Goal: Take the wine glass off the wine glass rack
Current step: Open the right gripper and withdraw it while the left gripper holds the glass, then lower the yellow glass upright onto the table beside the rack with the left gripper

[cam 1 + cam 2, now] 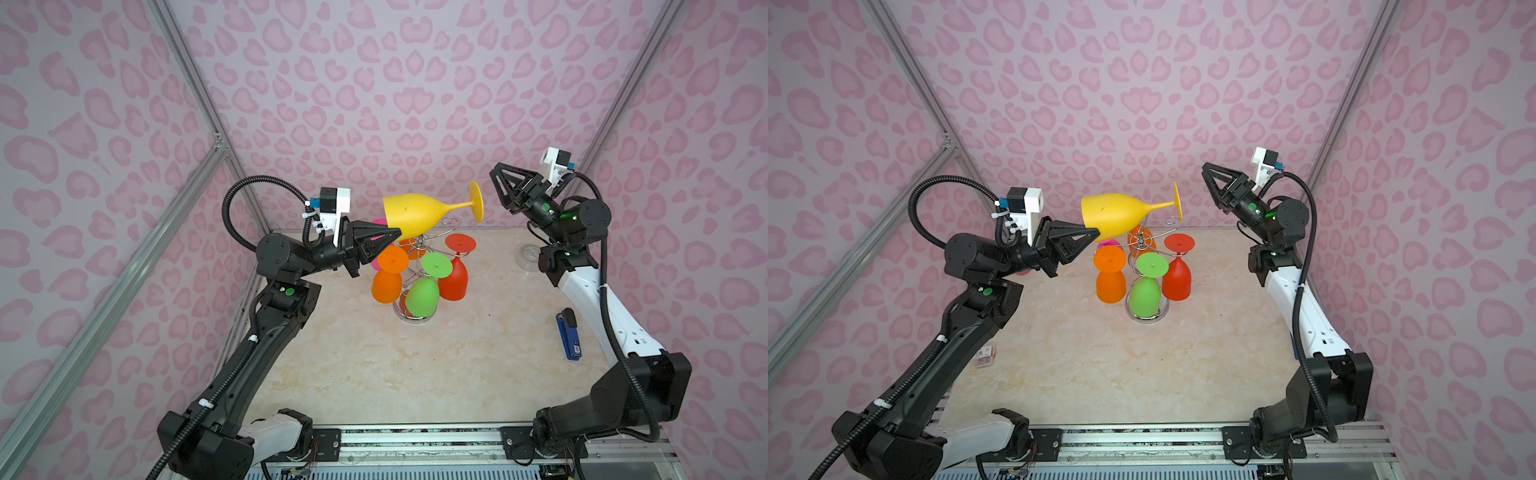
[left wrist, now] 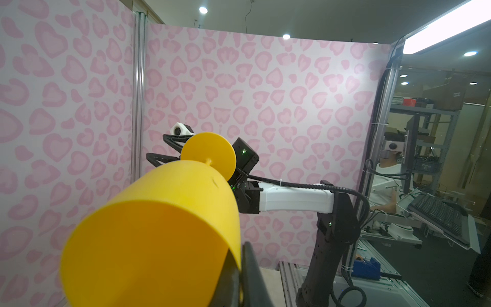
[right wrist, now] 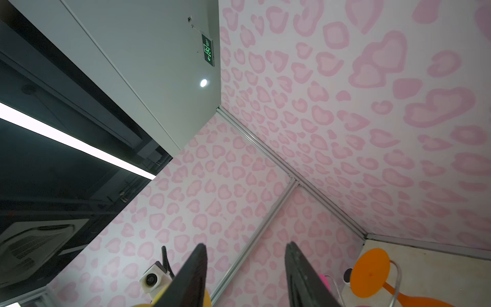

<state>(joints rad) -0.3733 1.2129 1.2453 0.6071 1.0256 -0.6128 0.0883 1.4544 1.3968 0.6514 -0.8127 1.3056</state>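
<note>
A yellow wine glass (image 1: 419,214) (image 1: 1117,216) lies level in the air above the wine glass rack (image 1: 419,245) (image 1: 1142,240), its foot pointing right. My left gripper (image 1: 397,233) (image 1: 1096,237) (image 2: 240,265) is shut on the rim of its bowl (image 2: 164,226). My right gripper (image 1: 498,187) (image 1: 1210,185) (image 3: 245,245) is open and empty, just right of the glass's foot and apart from it. The chrome rack stands on the table with orange (image 1: 386,282), green (image 1: 424,295) and red (image 1: 455,278) glasses hanging upside down from its arms.
A pink glass (image 1: 379,224) and a second orange one hang at the rack's far side. A blue stapler (image 1: 568,336) lies at the table's right edge, by a clear tape roll (image 1: 528,255). A small packet (image 1: 984,355) lies under the left arm. Pink walls enclose three sides.
</note>
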